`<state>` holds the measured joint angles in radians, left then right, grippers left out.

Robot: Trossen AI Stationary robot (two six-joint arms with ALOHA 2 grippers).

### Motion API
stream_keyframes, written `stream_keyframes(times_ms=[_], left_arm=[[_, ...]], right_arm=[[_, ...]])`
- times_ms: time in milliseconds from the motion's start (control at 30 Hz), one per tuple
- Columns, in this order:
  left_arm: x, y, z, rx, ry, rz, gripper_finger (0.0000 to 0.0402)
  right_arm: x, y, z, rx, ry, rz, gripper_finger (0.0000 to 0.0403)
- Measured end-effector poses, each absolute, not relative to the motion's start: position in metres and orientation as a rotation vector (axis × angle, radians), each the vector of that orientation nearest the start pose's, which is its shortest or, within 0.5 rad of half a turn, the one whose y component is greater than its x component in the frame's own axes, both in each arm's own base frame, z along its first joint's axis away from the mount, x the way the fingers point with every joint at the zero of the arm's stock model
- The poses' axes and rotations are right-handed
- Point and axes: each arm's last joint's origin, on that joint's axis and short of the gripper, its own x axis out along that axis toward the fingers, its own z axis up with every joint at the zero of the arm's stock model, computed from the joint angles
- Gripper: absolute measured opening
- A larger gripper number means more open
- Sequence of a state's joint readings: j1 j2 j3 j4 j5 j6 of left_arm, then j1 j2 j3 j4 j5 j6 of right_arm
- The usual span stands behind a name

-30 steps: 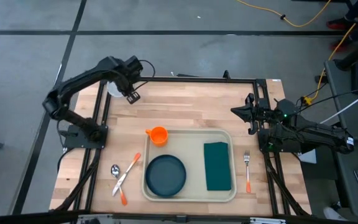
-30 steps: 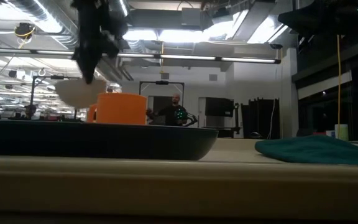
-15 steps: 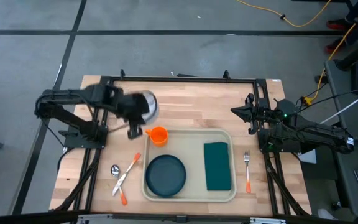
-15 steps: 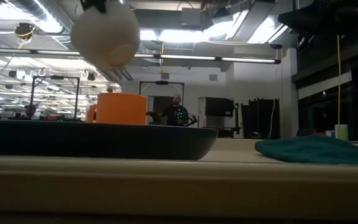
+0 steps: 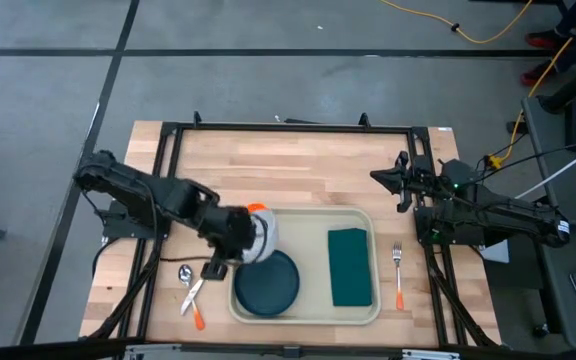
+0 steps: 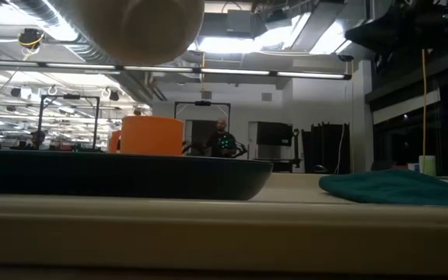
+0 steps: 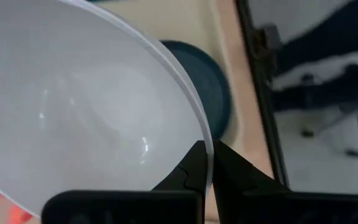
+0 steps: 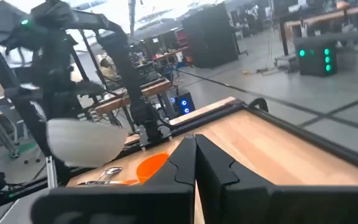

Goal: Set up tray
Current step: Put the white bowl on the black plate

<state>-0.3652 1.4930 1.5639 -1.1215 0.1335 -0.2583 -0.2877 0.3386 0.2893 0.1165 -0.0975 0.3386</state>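
A white bowl point(image 5: 263, 236) hangs in the air over the left part of the beige tray point(image 5: 313, 216), and my left gripper point(image 5: 242, 240) is shut on it. Below it on the tray stand an orange cup point(image 5: 258, 208) and a dark teal plate point(image 5: 268, 284). A green cloth point(image 5: 350, 266) lies on the tray's right part. From table height the bowl's underside point(image 6: 138, 27) shows well above the cup point(image 6: 151, 134). My right gripper point(image 5: 383, 178) waits shut at the table's far right, touching nothing. My left gripper pinches the bowl's rim point(image 7: 206, 138) between its two fingers, one finger inside the bowl and one outside. The fingers come slanting down from the table's left. The bowl is lifted clear of the tray, its opening facing up point(image 8: 82, 142).
A spoon point(image 5: 185, 272) and an orange-handled knife point(image 5: 203, 290) lie on the wood left of the tray. An orange-handled fork point(image 5: 398, 275) lies to the tray's right. Bare wood point(image 5: 298, 165) stretches beyond the tray's far rim. A black frame point(image 5: 288, 127) edges the table.
My left gripper has swung from the table's far left corner toward the near edge and the right, turning as it went, and now stands over the tray's left part. The white bowl has come with it, raised from lower in the air to well above the cup.
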Motion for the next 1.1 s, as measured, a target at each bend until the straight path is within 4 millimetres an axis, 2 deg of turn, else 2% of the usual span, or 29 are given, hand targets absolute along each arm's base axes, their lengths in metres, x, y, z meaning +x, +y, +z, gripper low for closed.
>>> stream_keyframes(times_ms=[233,500,600,700,1100], left_arm=[[0.282,-0.144,0.330,-0.055,1.208,-0.381,0.0002],[0.316,-0.180,0.281,-0.031,1.232,-0.407,0.0002],[0.323,-0.182,0.263,-0.026,1.300,-0.376,0.0002],[0.325,-0.183,0.252,-0.023,1.346,-0.348,0.0002],[0.333,-0.185,0.247,-0.052,1.295,-0.254,0.0002]], right_arm=[[0.111,-0.030,0.241,0.379,-0.059,-0.183,0.0006],[0.111,-0.030,0.237,0.396,-0.017,-0.182,0.0006],[0.111,-0.029,0.235,0.396,0.008,-0.159,0.0006],[0.111,-0.028,0.235,0.399,0.017,-0.134,0.0006],[0.111,-0.028,0.231,0.406,0.057,-0.124,0.0006]])
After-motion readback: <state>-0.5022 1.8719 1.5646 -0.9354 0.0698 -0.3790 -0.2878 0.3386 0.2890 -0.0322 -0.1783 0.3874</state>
